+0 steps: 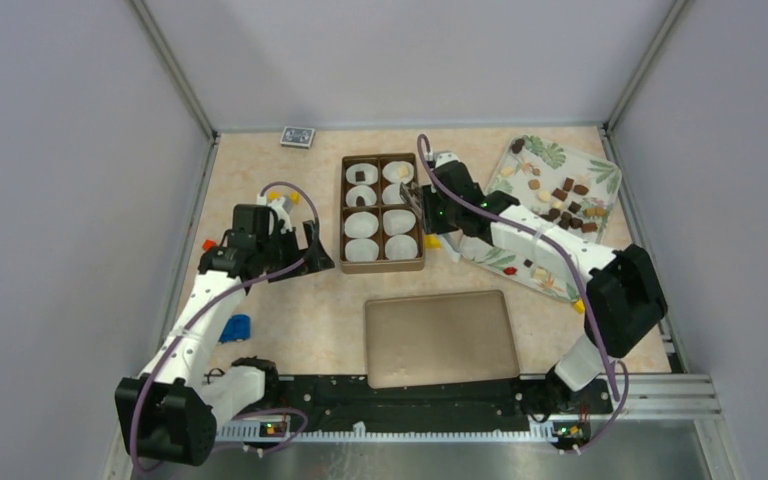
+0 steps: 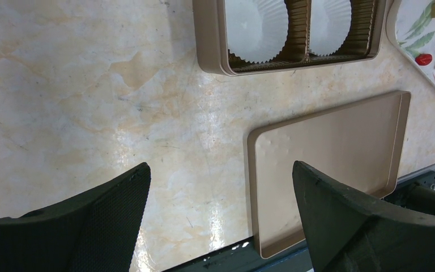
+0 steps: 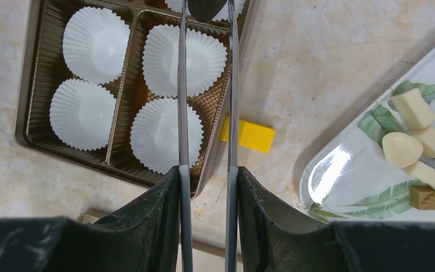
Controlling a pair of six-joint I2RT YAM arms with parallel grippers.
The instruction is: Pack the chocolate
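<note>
Nothing legible in any view: no words, brands, numbers or signs. Dark blue card [image 1: 297,137] at upper centre of the top view, printed with a pattern, too small to read. Tray [image 1: 552,153] at upper right, leaf print only, without lettering.

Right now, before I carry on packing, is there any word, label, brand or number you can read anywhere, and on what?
No text can be read in any view.
Small dark blue patterned box at the far edge of the table: print too small to read.
White leaf-print tray: leaves only, no words.
Brown compartment box, flat brown lid, metal tongs: no marking shows.
</note>
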